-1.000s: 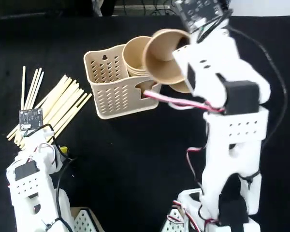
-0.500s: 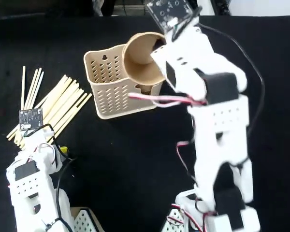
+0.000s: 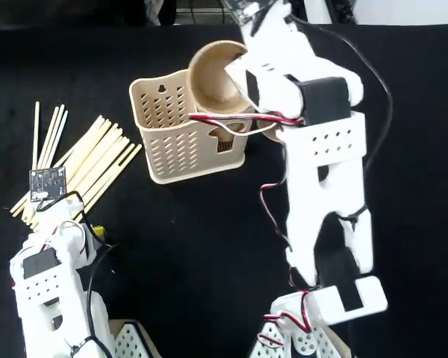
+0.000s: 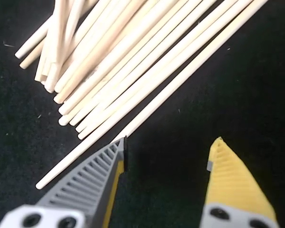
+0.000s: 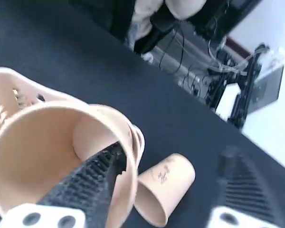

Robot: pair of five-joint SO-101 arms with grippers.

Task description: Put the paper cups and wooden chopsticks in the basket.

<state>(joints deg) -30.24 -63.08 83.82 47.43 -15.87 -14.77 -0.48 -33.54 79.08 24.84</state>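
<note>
1. Right gripper (image 5: 173,152) stands wide. One finger reaches inside the paper cup (image 5: 42,152) and the other is well apart from its wall, so nothing pinches the cup.
2. That cup sits tilted over the end of the basket (image 3: 172,142) nearest the right arm. Another rim just behind it suggests it is nesting into a cup already in the basket.
3. A second cup (image 5: 164,190) lies on its side on the black surface (image 3: 209,239), just beside the basket.
4. Left gripper (image 4: 171,142) is also wide and holds nothing. It hangs just above the ends of the wooden chopsticks (image 4: 133,61), which lie fanned on the surface, apart from the basket.
5. The step in hand looks like dropping off this cup, with the release apparently made.
6. Next, the inner finger needs to slide out along the cup's axis so it does not drag the cup back out. After that, the lying cup and all the chopsticks remain to be collected.
</note>
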